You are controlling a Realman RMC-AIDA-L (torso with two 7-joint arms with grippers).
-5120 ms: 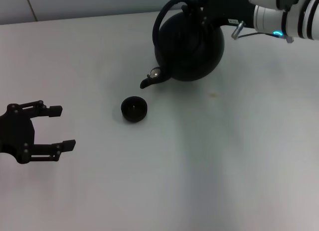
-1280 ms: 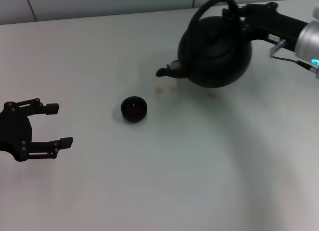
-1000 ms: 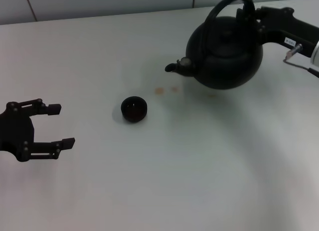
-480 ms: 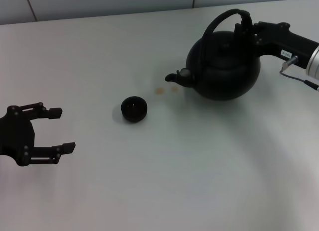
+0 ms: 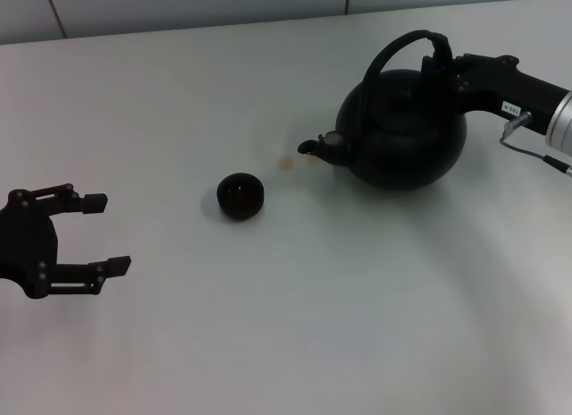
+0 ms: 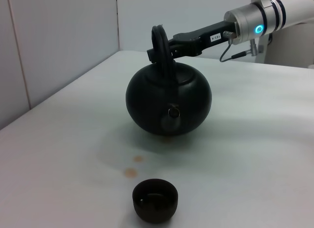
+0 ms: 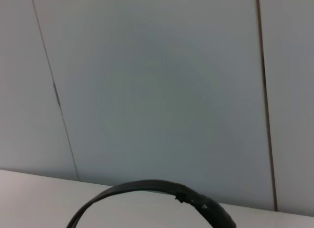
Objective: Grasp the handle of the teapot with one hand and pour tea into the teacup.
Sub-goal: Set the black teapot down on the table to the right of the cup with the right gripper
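Teapot [image 5: 404, 133] sat upright on the white table [image 5: 295, 326], far right side, spout twd the teacup [image 5: 240, 196]. Right gripper [image 5: 440, 64] was clamped on the handle [image 5: 393, 53] at its top right, w/ the arm reaching in from the right edge. Teacup stood apart, left of & nearer than the spout, dark liquid inside. Two small brown drips [image 5: 285, 163] lay betw. cup & pot. Left gripper [image 5: 89, 232] hung wide open, empty, near the left edge, well apart from both.

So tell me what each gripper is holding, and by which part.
The right gripper holds the teapot by the top of its handle. The left gripper is open and holds nothing.
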